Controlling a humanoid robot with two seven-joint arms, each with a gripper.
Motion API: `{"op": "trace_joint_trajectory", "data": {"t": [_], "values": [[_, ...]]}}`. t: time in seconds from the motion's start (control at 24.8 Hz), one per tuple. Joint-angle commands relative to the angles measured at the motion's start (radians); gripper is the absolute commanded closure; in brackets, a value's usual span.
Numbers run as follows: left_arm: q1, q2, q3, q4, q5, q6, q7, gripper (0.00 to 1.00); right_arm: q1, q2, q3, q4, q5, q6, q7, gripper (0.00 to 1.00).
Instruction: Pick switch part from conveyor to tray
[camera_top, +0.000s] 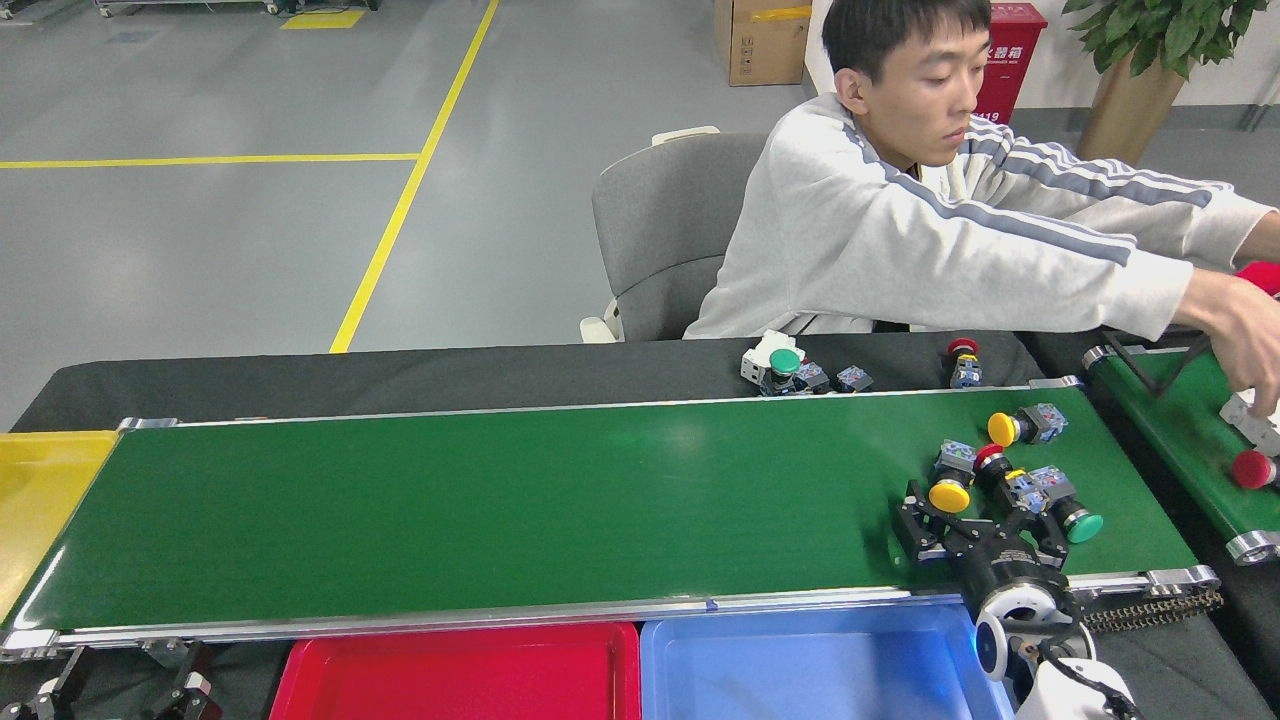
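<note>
The conveyor (500, 500) is the wide dark-green belt across the middle. Several switch parts lie at its right end: a yellow-capped one (949, 494), a red-capped one (989, 457), a green-capped one (1082, 526) and a second yellow-capped one (1003, 428) farther back. My right gripper (978, 512) reaches over the near rail with its fingers spread open around the near side of this cluster, holding nothing. At the bottom left corner, below the belt, my left gripper (122, 682) is open and empty. A red tray (450, 672) and a blue tray (800, 668) sit in front of the belt.
A yellow tray (40, 500) stands at the belt's left end. A seated person's arm (1050, 250) stretches right to a smaller green belt (1180, 430) carrying a red-capped part (1252, 468). More switch parts (785, 365) lie on the black cloth behind the conveyor.
</note>
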Motion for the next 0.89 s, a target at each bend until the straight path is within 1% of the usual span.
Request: {"op": "trace_joint_trajectory", "data": {"t": [0.0, 0.04, 0.12, 0.2, 0.24, 0.4, 0.48, 0.52, 0.73, 0.77, 0.85], "values": [[-0.006, 0.012, -0.001, -0.007, -0.002, -0.002, 0.006, 0.0, -0.023, -0.009, 0.014, -0.004, -0.004, -0.011, -0.008, 0.64], [-0.006, 0.012, -0.001, -0.007, -0.002, -0.002, 0.006, 0.0, -0.023, -0.015, 0.024, -0.004, -0.001, -0.014, -0.008, 0.74], [-0.006, 0.012, -0.001, -0.007, -0.002, -0.002, 0.006, 0.0, -0.023, -0.036, 0.055, -0.004, -0.003, -0.017, -0.011, 0.88], [-0.006, 0.012, -0.001, -0.009, -0.002, -0.002, 0.006, 0.0, -0.027, -0.052, 0.073, -0.006, -0.004, -0.019, -0.012, 0.96], [-0.006, 0.012, -0.001, -0.009, -0.002, -0.002, 0.006, 0.0, -0.028, -0.052, 0.073, -0.007, -0.006, -0.022, -0.012, 0.98], [-0.006, 0.012, -0.001, -0.009, -0.002, -0.002, 0.006, 0.0, -0.03, -0.045, 0.07, -0.027, -0.016, -0.103, -0.022, 0.99], [-0.006, 0.012, -0.001, -0.009, -0.002, 0.0, 0.006, 0.0, -0.016, -0.049, 0.07, -0.062, -0.049, -0.152, -0.054, 0.99], [-0.006, 0.012, -0.001, -0.009, -0.002, -0.002, 0.006, 0.0, -0.004, -0.05, 0.073, -0.098, -0.061, -0.194, -0.063, 0.99], [-0.006, 0.012, 0.001, -0.007, -0.001, 0.0, 0.006, 0.0, 0.089, -0.035, 0.092, -0.295, -0.07, -0.484, -0.066, 0.99], [-0.006, 0.012, -0.001, -0.006, -0.001, 0.0, 0.006, 0.0, 0.108, -0.015, 0.124, -0.329, -0.07, -0.565, -0.066, 0.98], [-0.006, 0.01, -0.001, -0.006, -0.002, 0.0, 0.006, 0.0, 0.139, 0.021, 0.193, -0.352, -0.064, -0.672, -0.065, 0.97]]}}
